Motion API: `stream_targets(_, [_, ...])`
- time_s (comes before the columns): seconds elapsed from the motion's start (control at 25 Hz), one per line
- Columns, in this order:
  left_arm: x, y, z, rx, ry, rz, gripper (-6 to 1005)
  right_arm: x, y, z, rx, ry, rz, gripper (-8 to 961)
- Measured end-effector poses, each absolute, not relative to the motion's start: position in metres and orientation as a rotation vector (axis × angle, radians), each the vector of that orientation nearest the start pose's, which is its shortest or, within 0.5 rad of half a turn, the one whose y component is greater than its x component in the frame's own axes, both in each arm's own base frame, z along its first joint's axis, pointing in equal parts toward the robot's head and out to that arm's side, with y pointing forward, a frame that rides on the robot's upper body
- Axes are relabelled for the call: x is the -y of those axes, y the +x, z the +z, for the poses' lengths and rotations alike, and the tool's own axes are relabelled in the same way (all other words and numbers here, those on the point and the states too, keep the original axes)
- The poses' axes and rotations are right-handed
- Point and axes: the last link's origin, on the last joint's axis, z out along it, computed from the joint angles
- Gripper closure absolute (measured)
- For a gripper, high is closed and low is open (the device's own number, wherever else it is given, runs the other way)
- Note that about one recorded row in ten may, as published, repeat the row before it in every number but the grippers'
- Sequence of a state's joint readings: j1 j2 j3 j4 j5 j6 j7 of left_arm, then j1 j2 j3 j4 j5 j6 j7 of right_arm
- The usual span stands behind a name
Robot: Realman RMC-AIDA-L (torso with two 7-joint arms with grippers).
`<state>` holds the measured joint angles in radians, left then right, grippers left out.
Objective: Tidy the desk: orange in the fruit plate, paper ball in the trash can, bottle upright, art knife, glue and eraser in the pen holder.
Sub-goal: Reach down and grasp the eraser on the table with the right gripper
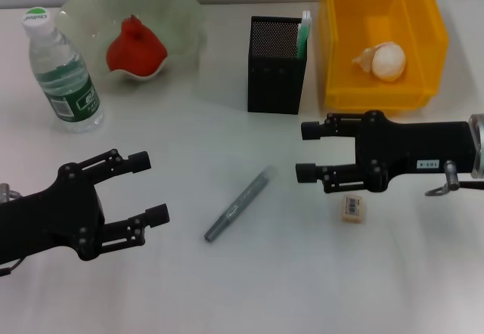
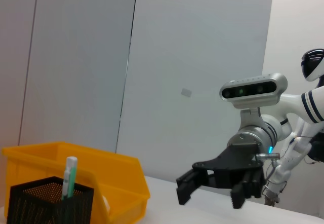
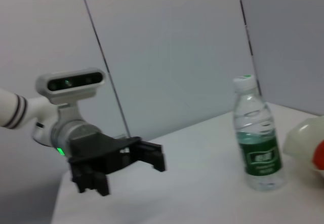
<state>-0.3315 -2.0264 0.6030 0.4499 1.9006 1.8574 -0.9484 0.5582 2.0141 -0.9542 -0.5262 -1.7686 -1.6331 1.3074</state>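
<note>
Grey and slim, the knife (image 1: 239,205) lies flat on the desk (image 1: 249,289) between the two grippers, touched by neither. The left gripper (image 1: 150,187) hovers low to its left with jaws apart and empty. The right gripper (image 1: 305,151) hangs just past the knife's far tip, jaws likewise spread and holding nothing; its body sits just above the small beige eraser (image 1: 353,207), which rests on the desk beside it. Judging by what is already put away, the step in hand is the stationery: knife and eraser are left to go into the holder (image 1: 275,65). The next move likely calls for one gripper to descend, close across the narrow knife, tilt it upright and drop it through the holder's top. A white-and-green stick, possibly the glue (image 1: 304,33), already stands there. Farther back, the bottle (image 1: 62,72) stands upright, the orange (image 1: 136,49) sits in the plate (image 1: 181,9), and the paper ball (image 1: 386,61) lies in the can (image 1: 423,24).
</note>
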Motion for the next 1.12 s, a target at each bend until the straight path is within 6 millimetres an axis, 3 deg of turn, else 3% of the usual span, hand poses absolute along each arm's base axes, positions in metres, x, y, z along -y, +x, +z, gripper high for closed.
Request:
stream_targets(0.44, [-0.243, -0.302, 0.014, 0.399, -2.678, -1.024, 198, -0.331, 0.238, -0.005, -0.445, -2.815, 0.812, 184])
stream_targets(0.64, [-0.244, -0.302, 0.016, 0.398, -2.682, -1.018, 198, -0.332, 0.238, -0.002, -0.45, -2.867, 0.71, 184])
stream_targets(0.8, [-0.245, -0.303, 0.016, 0.399, -2.685, -1.006, 198, -0.339, 0.235, -0.006, -0.503, -2.967, 0.513, 184])
stream_targets(0.88, [-0.246, -0.303, 0.015, 0.397, -2.692, -0.999, 198, -0.344, 0.231, -0.009, -0.528, -3.039, 0.323, 184])
stream_targets(0.92, [-0.246, -0.303, 0.015, 0.397, -2.692, -0.999, 198, -0.344, 0.231, -0.009, -0.528, -3.039, 0.323, 184])
stream_targets(1.0, [-0.247, -0.303, 0.015, 0.396, -2.694, -0.993, 198, -0.347, 0.226, -0.013, -0.518, -3.097, 0.139, 184])
stream_targets(1.12, [-0.247, -0.303, 0.014, 0.397, -2.693, -0.987, 198, -0.349, 0.223, -0.016, -0.513, -3.124, 0.034, 183])
